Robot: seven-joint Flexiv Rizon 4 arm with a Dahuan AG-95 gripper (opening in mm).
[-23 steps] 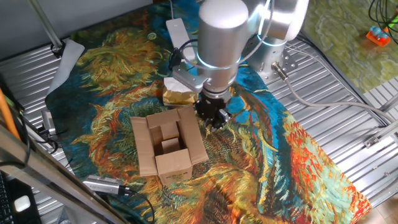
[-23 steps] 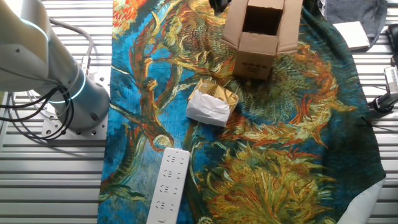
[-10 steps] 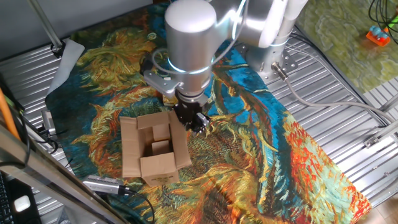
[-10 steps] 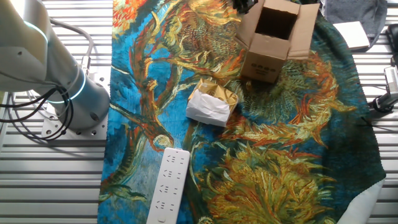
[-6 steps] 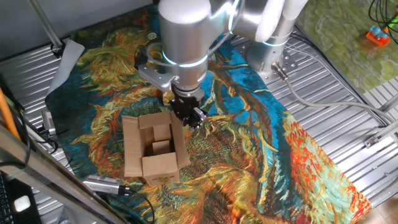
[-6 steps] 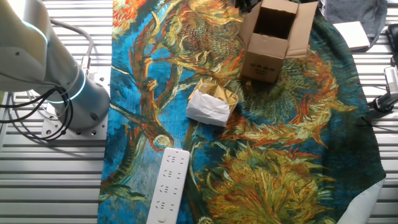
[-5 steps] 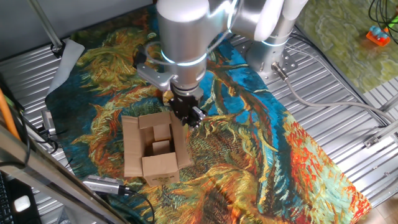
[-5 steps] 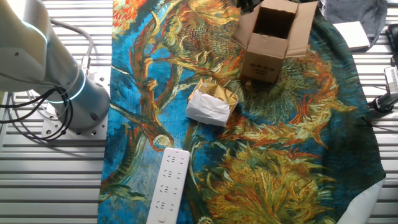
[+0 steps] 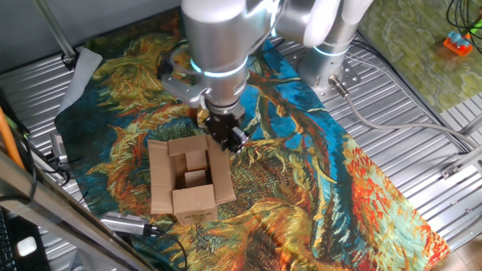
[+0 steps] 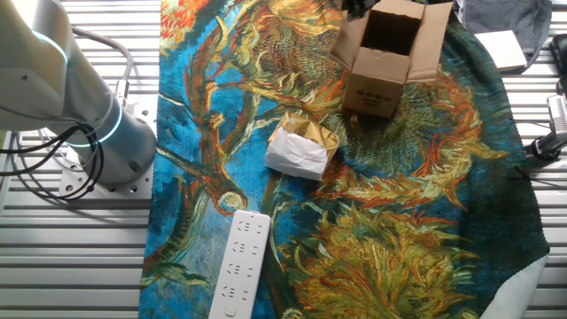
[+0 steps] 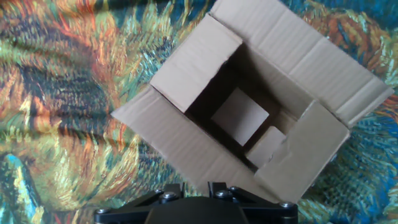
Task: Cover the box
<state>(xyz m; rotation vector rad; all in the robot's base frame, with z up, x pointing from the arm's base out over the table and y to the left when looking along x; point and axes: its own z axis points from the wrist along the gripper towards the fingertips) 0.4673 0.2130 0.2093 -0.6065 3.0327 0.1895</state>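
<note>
The box (image 9: 188,179) is a small brown carton standing open on the patterned cloth, its four flaps spread out. Two small cardboard blocks (image 11: 239,116) lie inside it. My gripper (image 9: 229,141) hangs just beyond the box's right flap, close to it; I cannot tell whether they touch. In the hand view the box (image 11: 186,146) fills the frame from above, and my gripper (image 11: 195,185) shows only at the bottom edge, fingers close together with nothing between them. In the other fixed view the box (image 10: 383,84) sits at the top, with the gripper (image 10: 357,7) just cut off by the top edge.
A crumpled white-and-tan paper packet (image 10: 301,149) lies mid-cloth, and a white power strip (image 10: 239,261) lies nearer the robot base (image 10: 97,133). A metal plug with cable (image 9: 126,223) lies by the box's front. Ribbed metal table (image 9: 422,128) surrounds the cloth.
Over two seconds the arm swung left and the box slid and turned with it. In the last half second the box stayed put and the arm shifted slightly.
</note>
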